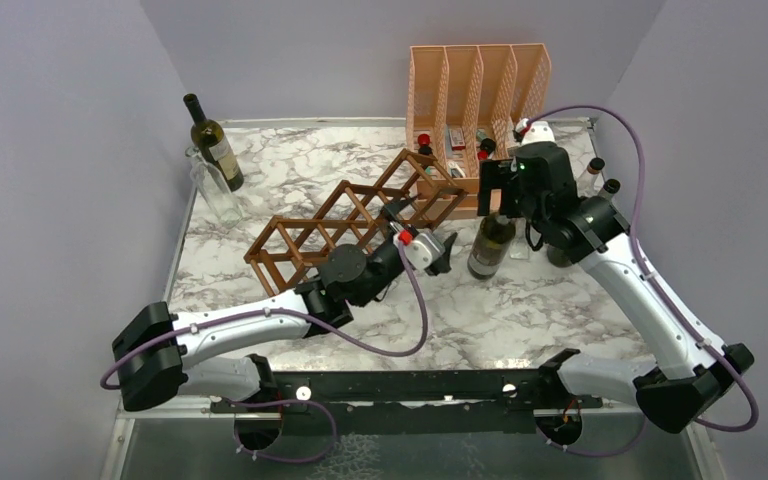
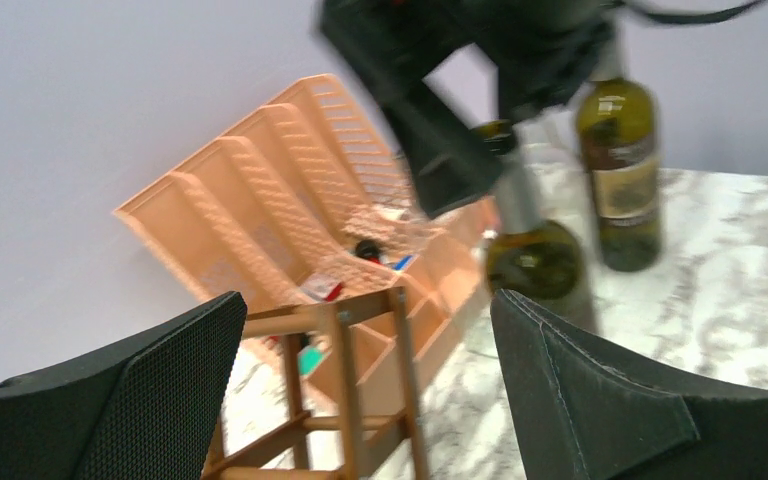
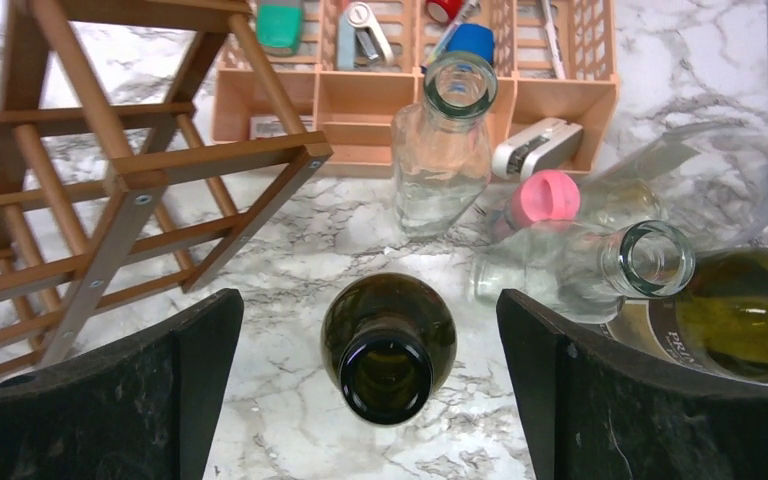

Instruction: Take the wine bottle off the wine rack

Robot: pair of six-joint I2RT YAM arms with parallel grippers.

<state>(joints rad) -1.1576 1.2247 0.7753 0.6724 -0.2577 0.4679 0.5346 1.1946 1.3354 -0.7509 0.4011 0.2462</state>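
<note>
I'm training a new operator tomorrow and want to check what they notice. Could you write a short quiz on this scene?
1. True or false: the green wine bottle lies in a cell of the wine rack.
2. The right gripper is: A) shut on the bottle's neck; B) open, with the bottle's mouth between its fingers in the wrist view; C) shut on a rack stick.
3. What stands behind the rack's far end?
Key: 1. False, it stands upright on the table. 2. B. 3. The peach mesh organiser.
</note>
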